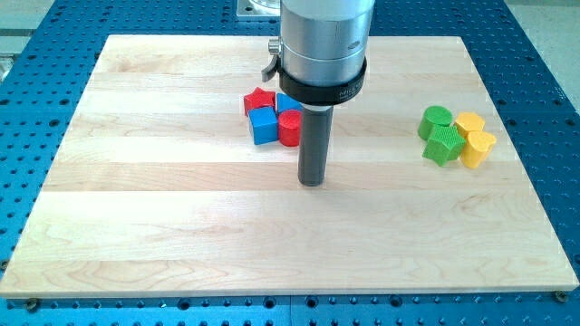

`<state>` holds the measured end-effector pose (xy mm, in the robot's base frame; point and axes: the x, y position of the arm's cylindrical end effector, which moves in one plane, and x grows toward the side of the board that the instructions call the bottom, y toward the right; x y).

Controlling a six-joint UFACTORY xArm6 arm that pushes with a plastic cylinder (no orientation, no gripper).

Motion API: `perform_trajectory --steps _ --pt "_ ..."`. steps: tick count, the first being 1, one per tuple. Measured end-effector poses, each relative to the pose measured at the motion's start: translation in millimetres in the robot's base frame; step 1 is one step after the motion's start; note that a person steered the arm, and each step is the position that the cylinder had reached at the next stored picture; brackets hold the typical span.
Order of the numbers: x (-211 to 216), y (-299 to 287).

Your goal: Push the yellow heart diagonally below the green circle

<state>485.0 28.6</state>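
Note:
My tip [312,182] rests on the board just below the view's centre, touching no block. Far to its right is a tight cluster. The green circle [436,119] is at the cluster's upper left, with a green star-like block [443,145] just below it. Two yellow blocks sit against their right sides: one [469,123] next to the green circle and one [478,149], which looks like the heart, next to the green star. The yellow shapes are hard to tell apart.
Up and left of my tip is a second cluster: a red star [259,100], a blue cube [264,127], a red cylinder [289,129] and a blue block [288,102] partly hidden behind the arm. The wooden board [163,226] lies on a blue perforated table.

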Motion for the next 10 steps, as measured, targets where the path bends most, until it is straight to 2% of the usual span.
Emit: perform_trajectory --steps 1,2,5,6,7,9,10 --pt "0.1 -0.3" --pt "19.2 32.8" --pt "27.1 245.3" --pt "-10.4 261.7" --pt "-40.7 246.1" --pt "-41.9 149.7" --pt "-41.9 139.3"
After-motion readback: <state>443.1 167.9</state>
